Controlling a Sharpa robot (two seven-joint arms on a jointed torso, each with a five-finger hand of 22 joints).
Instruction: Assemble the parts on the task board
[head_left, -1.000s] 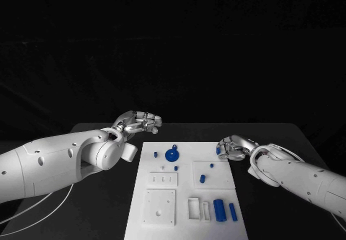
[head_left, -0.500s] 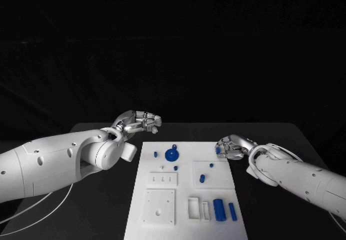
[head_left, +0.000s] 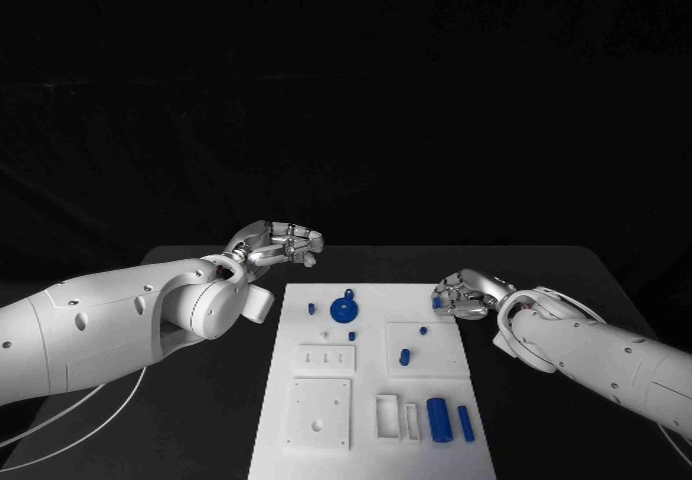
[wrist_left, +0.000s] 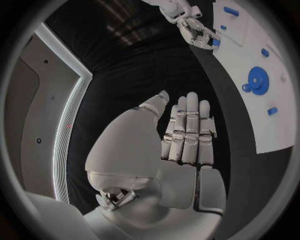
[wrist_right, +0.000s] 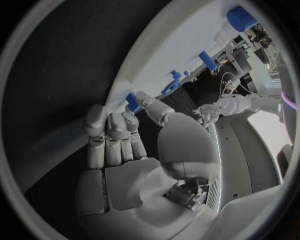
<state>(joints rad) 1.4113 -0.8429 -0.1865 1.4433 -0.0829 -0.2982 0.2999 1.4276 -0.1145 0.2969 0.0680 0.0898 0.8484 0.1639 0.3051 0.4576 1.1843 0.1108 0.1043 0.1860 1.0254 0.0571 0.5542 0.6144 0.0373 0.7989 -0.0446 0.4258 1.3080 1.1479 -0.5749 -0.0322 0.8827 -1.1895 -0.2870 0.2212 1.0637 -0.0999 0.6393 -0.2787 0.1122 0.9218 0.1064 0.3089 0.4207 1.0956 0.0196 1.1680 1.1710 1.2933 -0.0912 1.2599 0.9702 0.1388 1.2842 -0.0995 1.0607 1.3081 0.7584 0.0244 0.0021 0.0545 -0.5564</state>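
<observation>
With the right hand (head_left: 464, 297) pinching a small blue part (wrist_right: 132, 101) at the task board's (head_left: 368, 420) far right edge, lift it straight before carrying it, while the empty, straight-fingered left hand (head_left: 277, 244) waits beyond the far left corner.

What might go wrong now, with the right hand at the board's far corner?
1. The right hand seems to pinch a small blue part right at the task board's edge; a weak pinch could drop it onto the black table.
2. Pushing sideways there might shift the board.
3. The left hand hovers off the board and cannot steady it.
</observation>
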